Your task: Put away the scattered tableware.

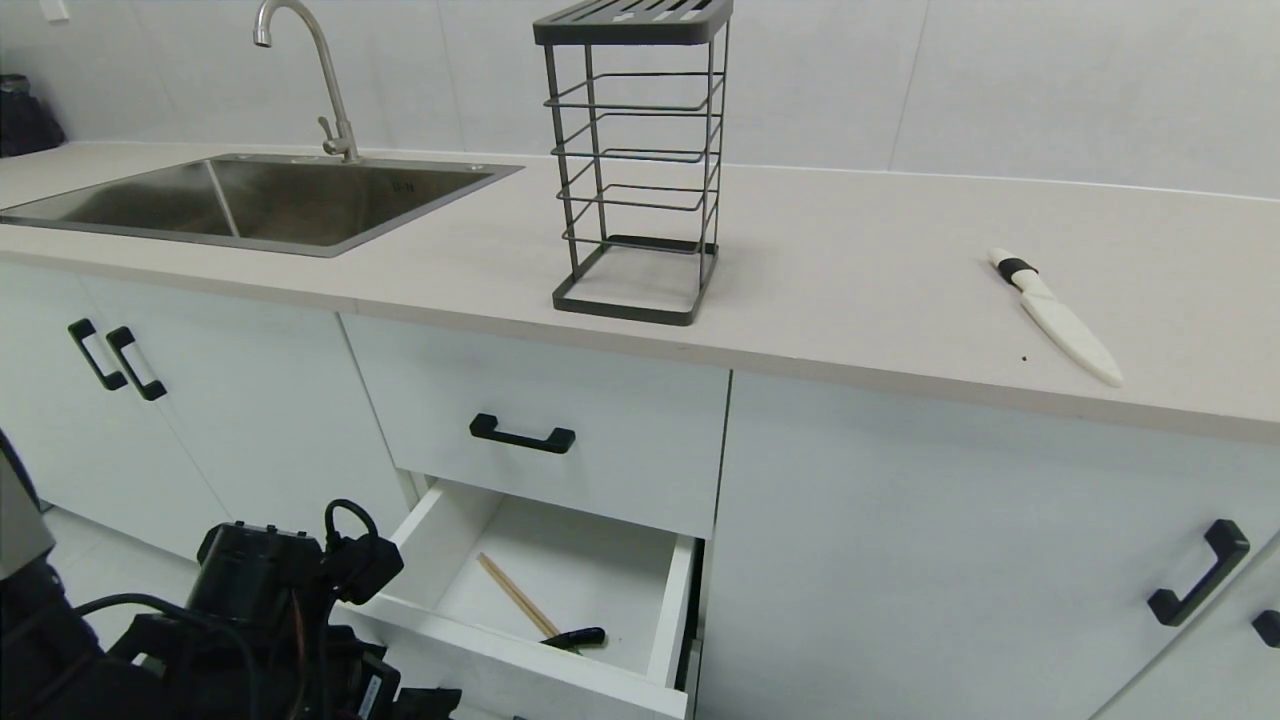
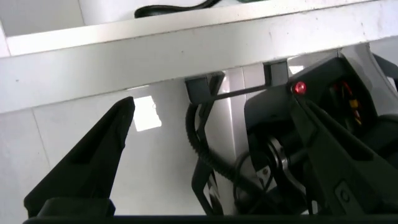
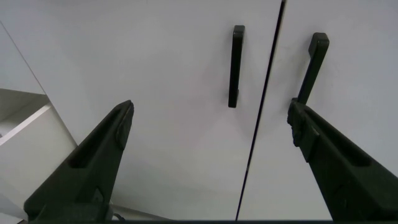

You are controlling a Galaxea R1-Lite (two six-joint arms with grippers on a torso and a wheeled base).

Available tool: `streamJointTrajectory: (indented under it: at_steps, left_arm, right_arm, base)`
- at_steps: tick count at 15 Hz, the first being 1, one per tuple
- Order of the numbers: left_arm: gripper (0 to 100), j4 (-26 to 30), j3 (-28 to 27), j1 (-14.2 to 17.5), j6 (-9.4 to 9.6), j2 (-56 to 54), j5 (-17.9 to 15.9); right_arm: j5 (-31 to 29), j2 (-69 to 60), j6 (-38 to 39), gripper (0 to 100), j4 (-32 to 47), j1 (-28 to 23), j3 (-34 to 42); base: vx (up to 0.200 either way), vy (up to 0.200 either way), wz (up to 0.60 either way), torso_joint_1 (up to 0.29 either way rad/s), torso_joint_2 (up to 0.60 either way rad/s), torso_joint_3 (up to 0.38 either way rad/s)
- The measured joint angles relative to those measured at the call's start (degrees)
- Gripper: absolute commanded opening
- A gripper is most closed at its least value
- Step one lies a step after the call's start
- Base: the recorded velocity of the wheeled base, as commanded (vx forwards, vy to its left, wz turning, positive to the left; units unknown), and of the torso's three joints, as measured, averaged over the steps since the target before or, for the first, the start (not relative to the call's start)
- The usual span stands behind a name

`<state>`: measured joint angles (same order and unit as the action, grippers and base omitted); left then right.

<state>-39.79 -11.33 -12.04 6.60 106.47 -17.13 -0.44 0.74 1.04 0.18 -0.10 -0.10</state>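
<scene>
Item 1: a white knife with a black band at the handle lies flat on the tabletop, towards the robot's right and near the front edge.

Item 2: a pair of chopsticks lies in the open lower drawer. A black-handled utensil lies just beside their near end.

A tall wire rack stands upright on the tabletop, well apart from the knife. A sink with a faucet lies further left.

Left pincer: fingers spread wide, holding nothing, low before the drawer front by its handle.

Right pincer: equally wide open, empty, facing two cabinet door handles.
</scene>
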Motion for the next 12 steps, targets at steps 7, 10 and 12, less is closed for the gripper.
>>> streamJointTrajectory:
  at_steps: [7, 10, 12]
  left_arm:
    - [100, -5.78, -6.25, -0.57, -1.69, 5.73, -0.09]
    - [100, -12.07, -7.89, -0.60, -3.23, 8.00, -0.11]
    - [100, -15.58, -8.19, -0.63, -4.08, 9.96, -0.11]
  right_arm:
    - [0.01, 0.05, 0.00, 100, 0.00, 0.00, 0.00]
    - [0.00, 0.05, 0.02, 100, 0.00, 0.00, 0.00]
    - [0.00, 0.05, 0.02, 100, 0.00, 0.00, 0.00]
  base:
    - [0.000, 0.000, 0.00, 0.000, 0.00, 0.000]
    - [0.000, 0.000, 0.00, 0.000, 0.00, 0.000]
    - [0.000, 0.000, 0.00, 0.000, 0.00, 0.000]
